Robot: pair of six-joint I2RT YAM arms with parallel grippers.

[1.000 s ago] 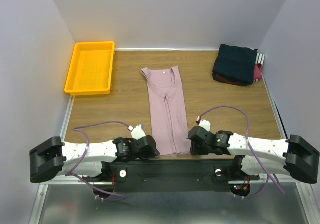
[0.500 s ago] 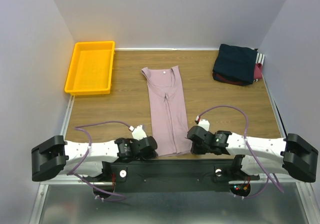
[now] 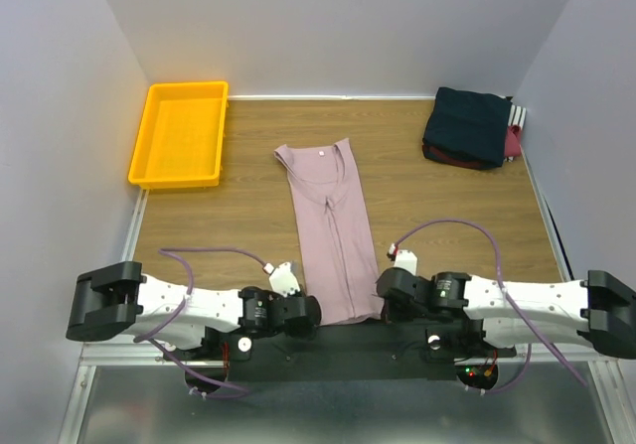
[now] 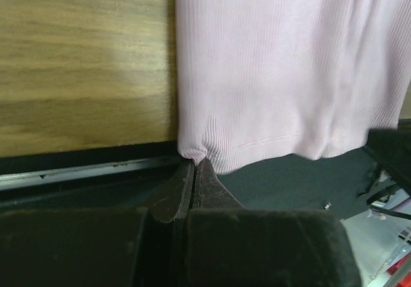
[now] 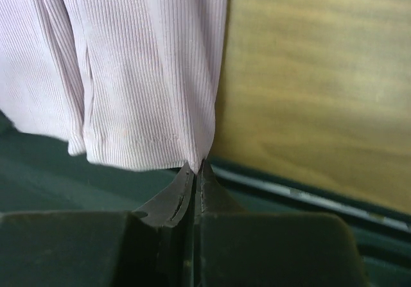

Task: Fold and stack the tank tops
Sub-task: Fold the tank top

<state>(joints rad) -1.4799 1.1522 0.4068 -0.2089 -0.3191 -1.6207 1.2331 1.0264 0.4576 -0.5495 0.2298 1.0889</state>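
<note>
A dusty pink tank top (image 3: 331,225) lies lengthwise down the middle of the table, folded narrow, neck at the far end, hem over the near edge. My left gripper (image 3: 306,310) is shut on the hem's left corner (image 4: 192,155), its fingertips (image 4: 204,171) pinching the ribbed cloth. The hem's right corner (image 5: 200,162) is pinched the same way by my right gripper (image 3: 383,305). At the far right corner, a folded dark navy tank top (image 3: 468,124) rests on a maroon one (image 3: 512,142).
A yellow plastic tray (image 3: 179,133) stands at the far left. Purple cables (image 3: 447,221) loop over both arms near the table's front edge. Grey walls close in the left, back and right sides.
Both grippers have shut on the hem corners and drawn back toward the near edge, pulling the pink top with them. Its neck end has shifted slightly left.
</note>
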